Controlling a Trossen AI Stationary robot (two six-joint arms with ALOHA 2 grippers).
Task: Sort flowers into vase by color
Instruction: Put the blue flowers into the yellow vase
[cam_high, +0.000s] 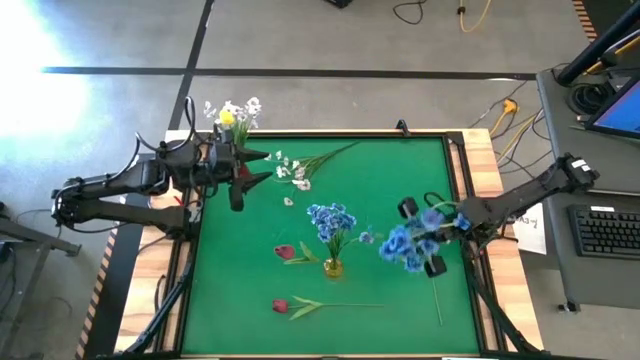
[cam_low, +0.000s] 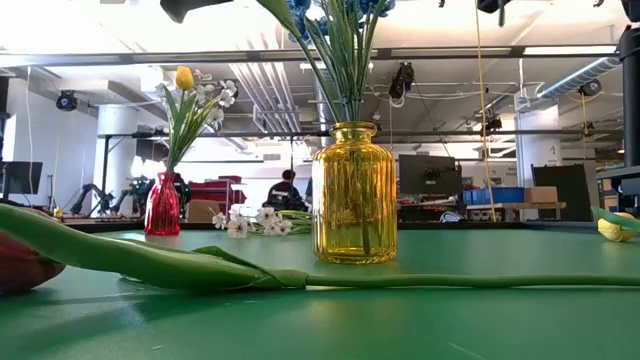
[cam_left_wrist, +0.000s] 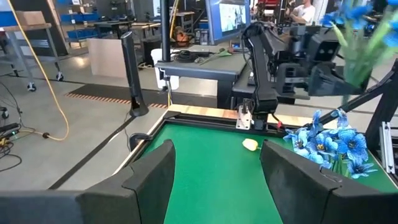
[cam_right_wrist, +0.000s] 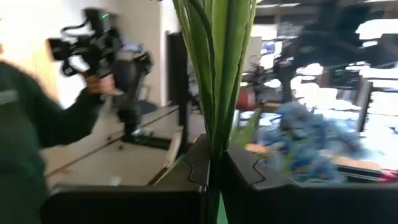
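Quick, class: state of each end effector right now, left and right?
Left end effector: open, holding nothing, near the red vase.
Right end effector: closed on blue flower stems, above the table's right side.

Left arm: extended from the table's left edge over the far-left part of the surface. Left gripper (cam_high: 262, 167) horizontal, pointing toward the table centre, its 2 fingers (cam_left_wrist: 152, 180) spread wide with nothing between them.

Right arm: reaching in from the right edge. Right gripper (cam_right_wrist: 214, 165) clamped tight on a bunch of green stems (cam_right_wrist: 214, 74).
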